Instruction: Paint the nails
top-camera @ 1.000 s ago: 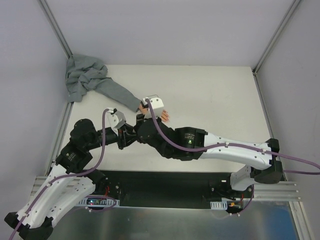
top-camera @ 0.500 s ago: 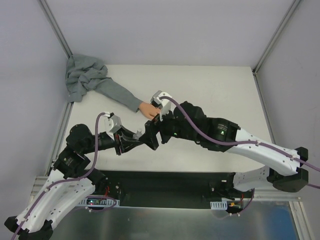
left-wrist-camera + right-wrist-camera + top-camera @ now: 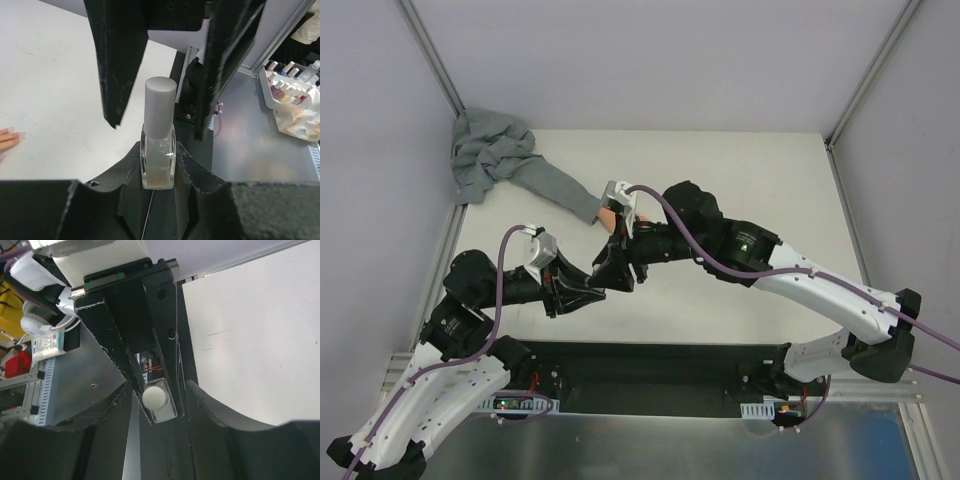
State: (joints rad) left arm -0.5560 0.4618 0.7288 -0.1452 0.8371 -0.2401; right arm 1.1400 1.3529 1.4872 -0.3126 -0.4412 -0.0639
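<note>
My left gripper point(image 3: 588, 293) is shut on a small clear bottle point(image 3: 158, 162) with a grey cap point(image 3: 160, 102), held upright in the left wrist view. My right gripper point(image 3: 617, 268) is open, and its two black fingers point(image 3: 120, 60) stand on either side of the cap without touching it. In the right wrist view the cap point(image 3: 154, 396) shows from above, between my own jaws. The peach fake hand point(image 3: 608, 215) lies on the table, partly hidden under the right wrist. Its fingertips with the nails point(image 3: 15, 136) show at the left edge of the left wrist view. Its grey sleeve point(image 3: 552, 186) runs back left.
The sleeve ends in a crumpled grey heap point(image 3: 485, 155) at the back left corner. The white table point(image 3: 750, 190) ends at a black strip point(image 3: 650, 365) by the arm bases. A box of small bottles point(image 3: 290, 95) stands off the table.
My right gripper has risen a little and turned, with its fingers around the bottle's cap. My left gripper has drawn back slightly toward its base with the bottle.
</note>
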